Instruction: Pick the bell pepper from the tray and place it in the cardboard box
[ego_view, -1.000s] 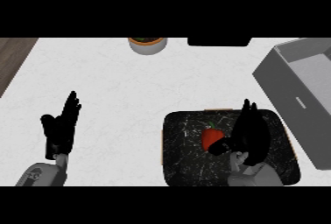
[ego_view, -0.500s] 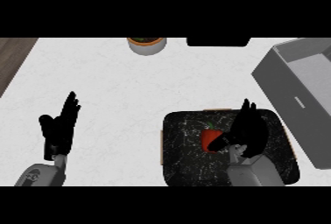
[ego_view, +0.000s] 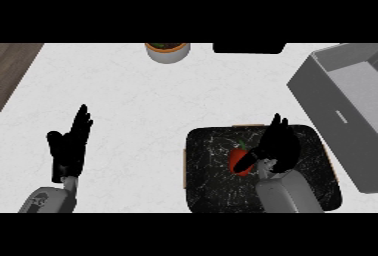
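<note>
Pepper first: the red bell pepper (ego_view: 239, 160) lies on the dark marbled tray (ego_view: 214, 190), left of centre. We have our right hand (ego_view: 277, 147) right against its right side, the thumb reaching across the pepper's lower edge while the fingers stay mostly straight and point up the tray. We judge this as the start of a grasp, with the hand set so thumb and fingers can close from opposite sides; it is not yet wrapped round the pepper. The grey cardboard box (ego_view: 336, 117) stands open just right of the tray, so the carry should be short. Our left hand (ego_view: 69, 145) rests open on the counter (ego_view: 148, 100) at the view's left, fingers up, well apart from everything.
</note>
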